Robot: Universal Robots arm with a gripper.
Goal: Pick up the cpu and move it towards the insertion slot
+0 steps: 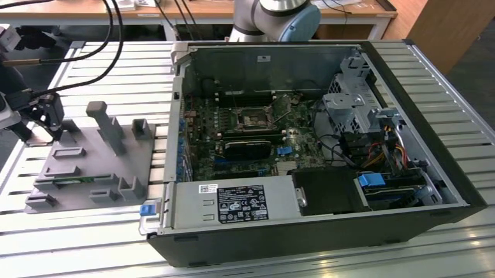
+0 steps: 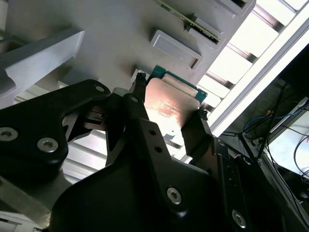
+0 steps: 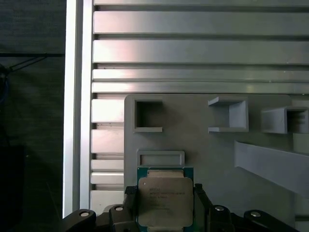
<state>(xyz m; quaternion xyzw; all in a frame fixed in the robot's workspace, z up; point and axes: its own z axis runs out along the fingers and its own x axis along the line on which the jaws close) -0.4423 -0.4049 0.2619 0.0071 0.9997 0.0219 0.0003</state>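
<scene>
Gripping the cpu [image 3: 165,200] by two opposite edges, the gripper [image 3: 164,193] is clamped on it over the grey tray [image 1: 93,165], exterior view's far left. Light, stiff, probably fragile; edges seem the safest hold.

cpu [image 3: 165,200]: silvery metal top | holder plate [image 3: 193,125]: matt grey plastic | table [image 3: 193,53]: ribbed bare metal | end effector [image 3: 164,194]: matt black

The downward-pointing jaws are clamped against opposite edges of the cpu [image 3: 165,200].
</scene>
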